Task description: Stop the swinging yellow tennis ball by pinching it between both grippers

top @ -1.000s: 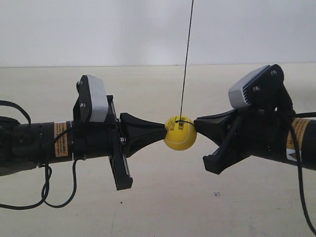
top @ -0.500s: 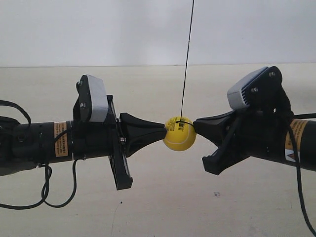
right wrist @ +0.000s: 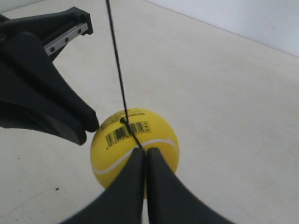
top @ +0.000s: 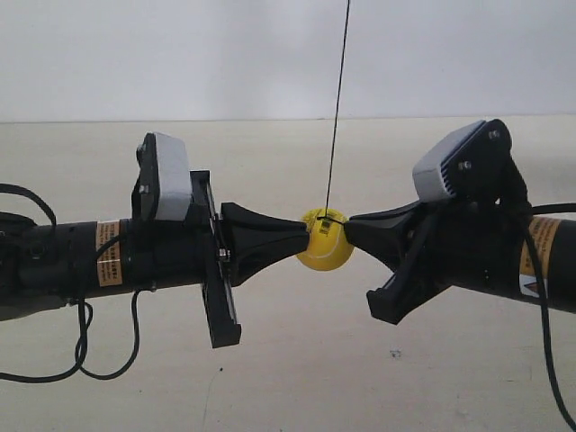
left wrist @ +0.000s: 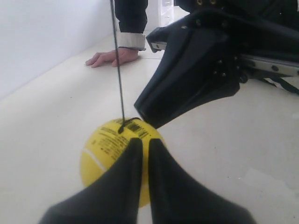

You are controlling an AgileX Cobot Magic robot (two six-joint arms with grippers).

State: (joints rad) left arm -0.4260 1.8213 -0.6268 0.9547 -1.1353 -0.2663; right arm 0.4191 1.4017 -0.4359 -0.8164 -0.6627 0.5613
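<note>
Left gripper and right gripper point at each other, tips close together, each with jaws pressed together into one point

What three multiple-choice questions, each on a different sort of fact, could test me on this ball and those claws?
1. Where is the yellow tennis ball? A) on the floor B) between the left gripper and the right gripper C) atop one arm
2. What colour is the string? A) white B) red C) black
3. The left gripper's jaws are: A) shut B) wide open C) clamped on the string

1 B: a tip meets it on each side. 2 C: a thin black line rises from the ball. 3 A: its fingers lie side by side.
</note>
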